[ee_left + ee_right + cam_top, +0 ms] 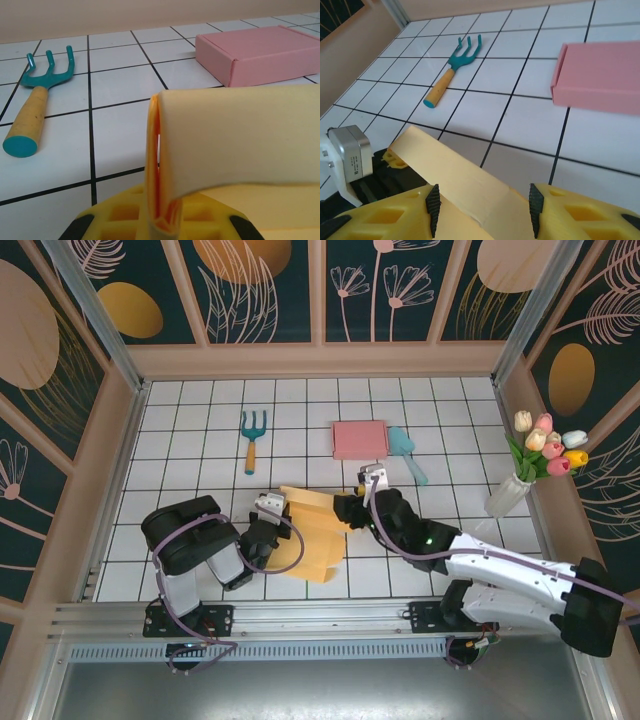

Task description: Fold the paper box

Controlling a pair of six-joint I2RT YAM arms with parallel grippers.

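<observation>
Paper box (316,532) lies lower centre on the bench (200,430), its left fold pinched by the left gripper (159,222) as an anchor, while the right gripper (484,212) straddles a flap, jaws wide, probably ready to crease it.

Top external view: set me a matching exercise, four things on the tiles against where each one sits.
Things:
1. hand fork
2. pink box
3. vase of tulips
4. yellow paper box

Places:
a. on the near tiles, one flap raised
b. far right, standing upright
c. middle of the far tiles, next to the teal scoop
d. lying alone, left of the pink box

Pairs: 1-d, 2-c, 3-b, 4-a
</observation>
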